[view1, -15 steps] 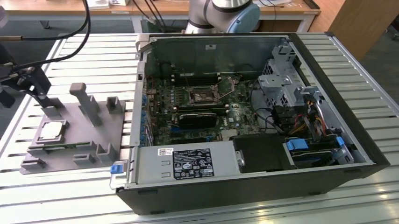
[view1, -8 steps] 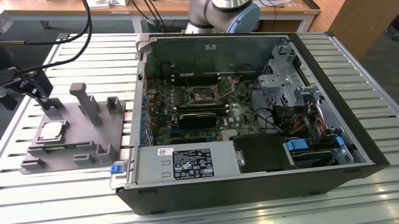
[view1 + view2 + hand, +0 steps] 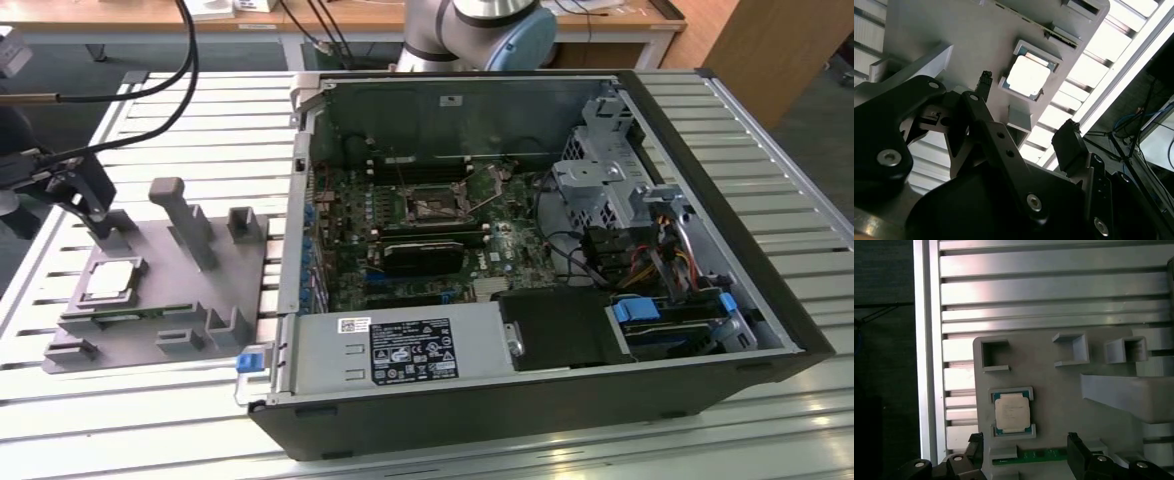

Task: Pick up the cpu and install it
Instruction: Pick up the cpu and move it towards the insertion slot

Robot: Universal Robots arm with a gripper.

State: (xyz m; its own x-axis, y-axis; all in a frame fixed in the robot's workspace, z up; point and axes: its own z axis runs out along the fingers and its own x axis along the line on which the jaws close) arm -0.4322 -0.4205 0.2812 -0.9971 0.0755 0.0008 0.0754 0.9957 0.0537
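Observation:
The cpu (image 3: 110, 280) is a small silver-grey square chip lying flat in a shallow framed seat on the grey fixture plate (image 3: 174, 290), on the exterior view's left. Both wrist views look down on the cpu (image 3: 1028, 75) (image 3: 1012, 412) in its seat. My gripper (image 3: 91, 205) hangs just beyond the fixture's far left corner, a little above the plate. Its black fingers are open in both wrist views, gripper (image 3: 1026, 110) (image 3: 1024, 442), with nothing between them and the chip just ahead of the tips. The bare motherboard socket (image 3: 434, 205) shows inside the open computer case (image 3: 747, 330).
Grey posts and pockets (image 3: 187, 220) rise from the fixture near the chip. A green memory stick (image 3: 120, 318) lies along the plate's near edge. Inside the case sit a dark heatsink block (image 3: 424, 255), drive cages and cables. The slatted metal table (image 3: 160, 420) runs all around.

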